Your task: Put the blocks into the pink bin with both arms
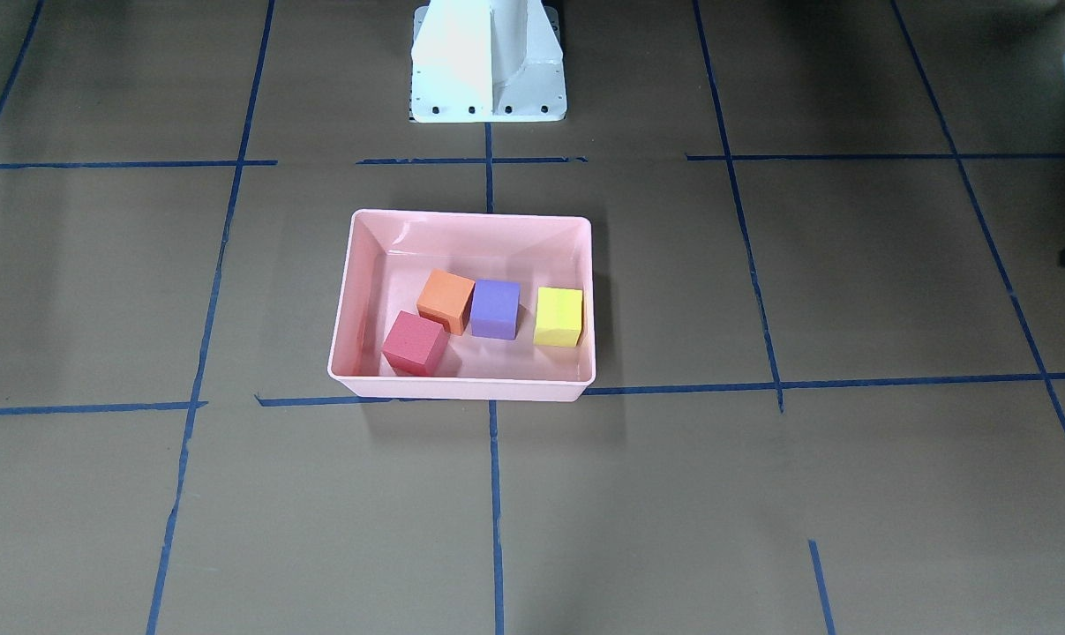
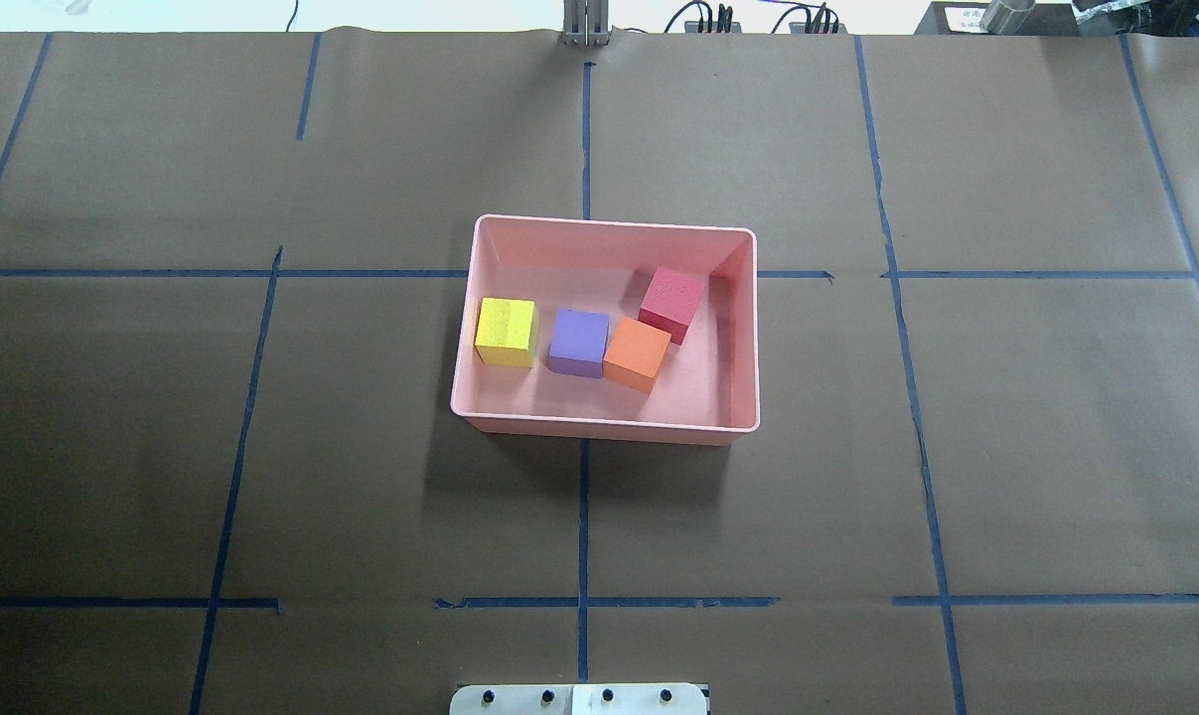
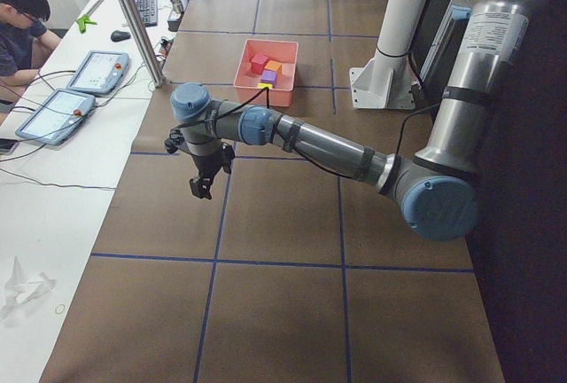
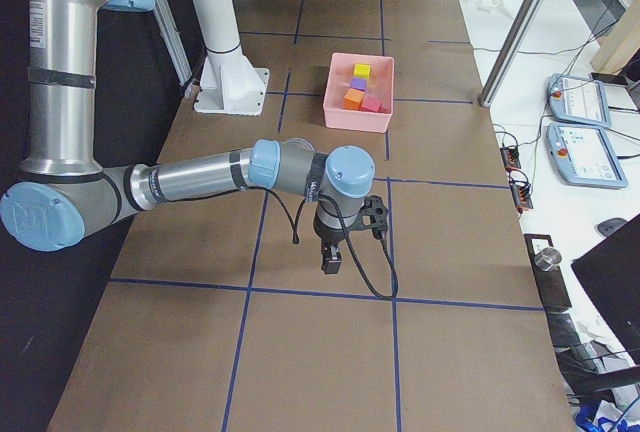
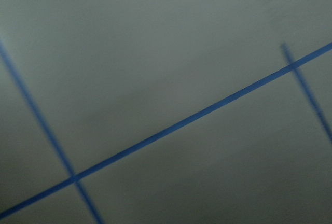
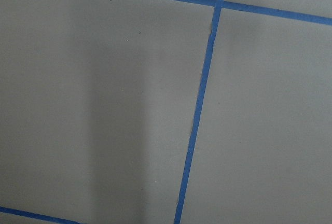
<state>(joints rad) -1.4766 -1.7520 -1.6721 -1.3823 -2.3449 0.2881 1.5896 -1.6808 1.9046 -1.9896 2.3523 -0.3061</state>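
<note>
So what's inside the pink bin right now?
The pink bin holds four blocks, none stacked: yellow block, purple block, orange block, red block. The floor beneath each is covered.

Pink bin (image 2: 614,222): shallow, glossy, upright, mid-bench. Inside, flat on its floor: yellow-green block (image 2: 506,331) toward the bench's left end, standing alone; purple block (image 2: 578,342) next along, touching orange block (image 2: 637,354), turned askew; red block (image 2: 672,303), also askew, just beside it toward the far edge. Left claw (image 3: 202,188) and right claw (image 4: 331,262) over opposite bench ends, pointing down, the left wide open, the right's grip unreadable.
</note>
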